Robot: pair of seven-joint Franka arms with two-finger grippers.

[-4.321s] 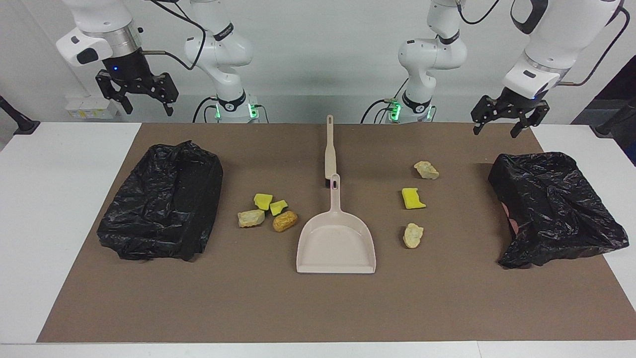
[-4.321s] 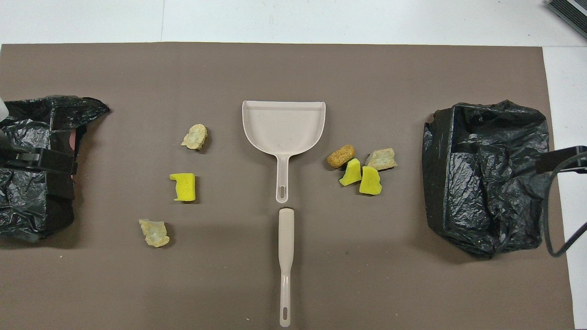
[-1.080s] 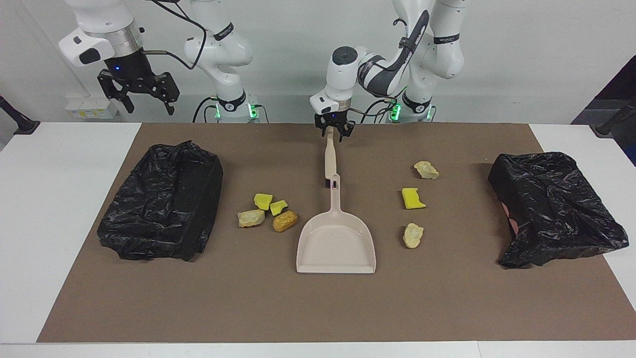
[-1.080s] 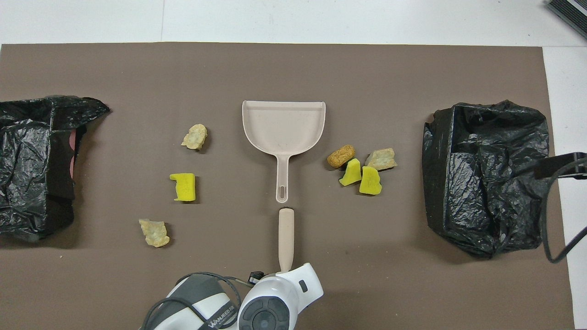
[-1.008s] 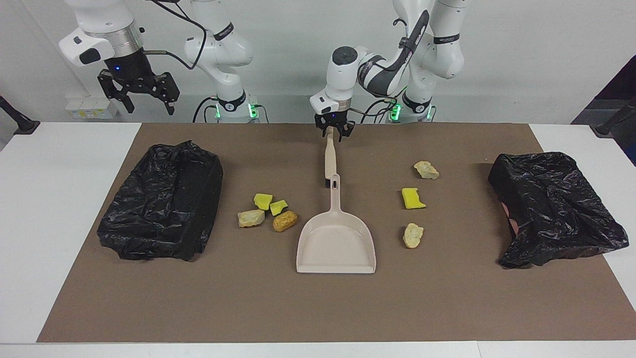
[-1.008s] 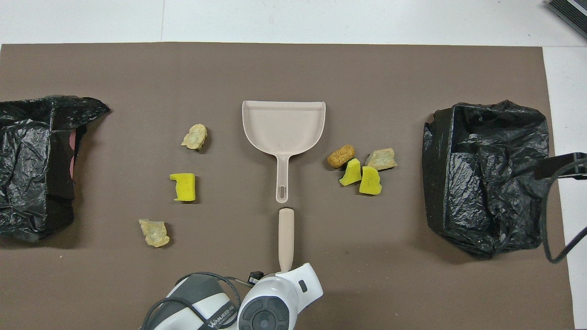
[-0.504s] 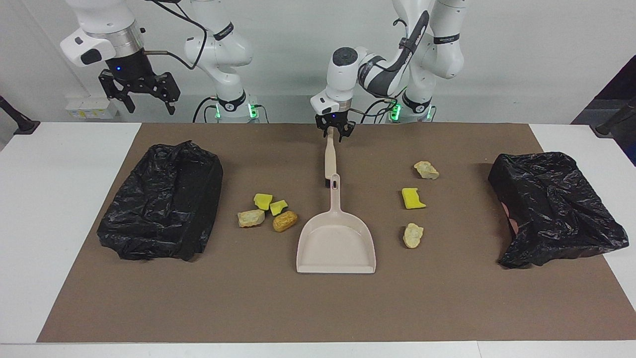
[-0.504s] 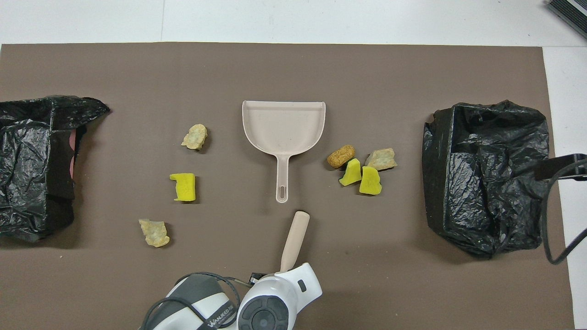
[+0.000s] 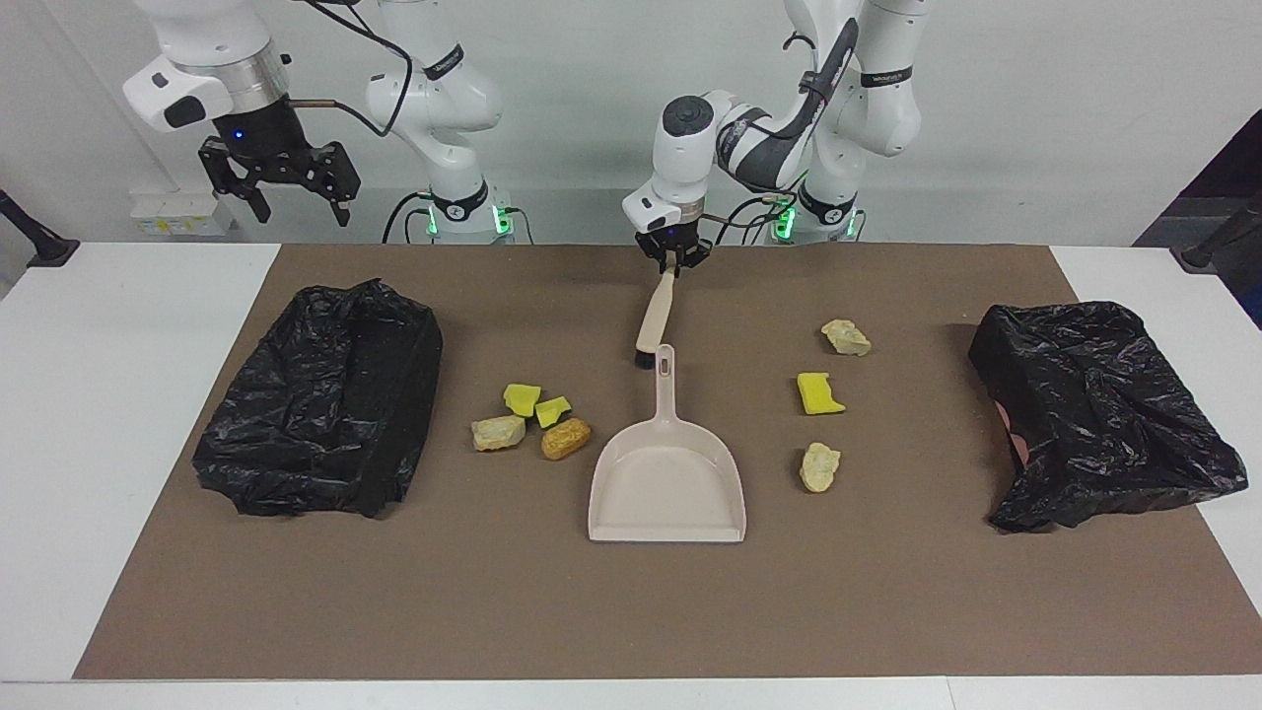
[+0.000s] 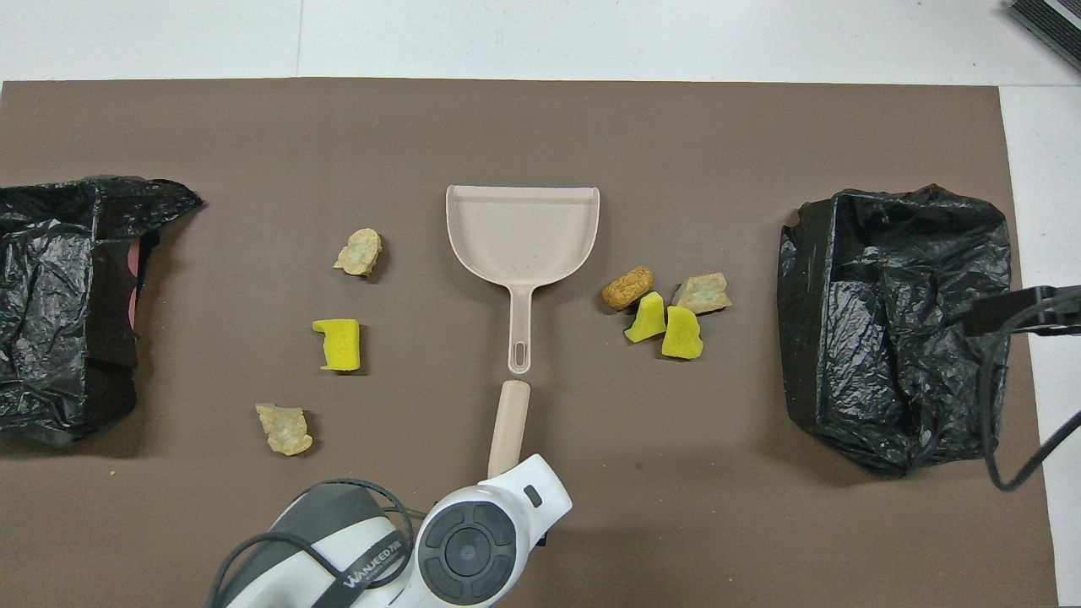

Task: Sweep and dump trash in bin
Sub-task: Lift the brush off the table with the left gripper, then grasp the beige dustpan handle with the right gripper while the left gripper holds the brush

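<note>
My left gripper [image 9: 673, 260] is shut on the handle end of the beige brush [image 9: 655, 318], which hangs tilted, its dark bristle end by the handle of the beige dustpan [image 9: 666, 483]. The trash lies on the mat. Two yellow bits [image 9: 521, 397], a beige lump [image 9: 498, 432] and an orange-brown lump [image 9: 565, 438] lie beside the pan toward the right arm's end. Two beige lumps [image 9: 846, 337] [image 9: 819, 466] and a yellow sponge [image 9: 818, 392] lie toward the left arm's end. My right gripper [image 9: 294, 207] is open and starts to move in the air.
Two black bag-lined bins stand on the brown mat [image 9: 631, 611], one at the right arm's end [image 9: 325, 434] and one at the left arm's end [image 9: 1094, 414]. In the overhead view the left wrist [image 10: 473, 540] covers the brush's handle end.
The left arm came from its end of the table to the brush, closed on its handle end and lifted it. The brush now hangs tilted. The right gripper barely moved.
</note>
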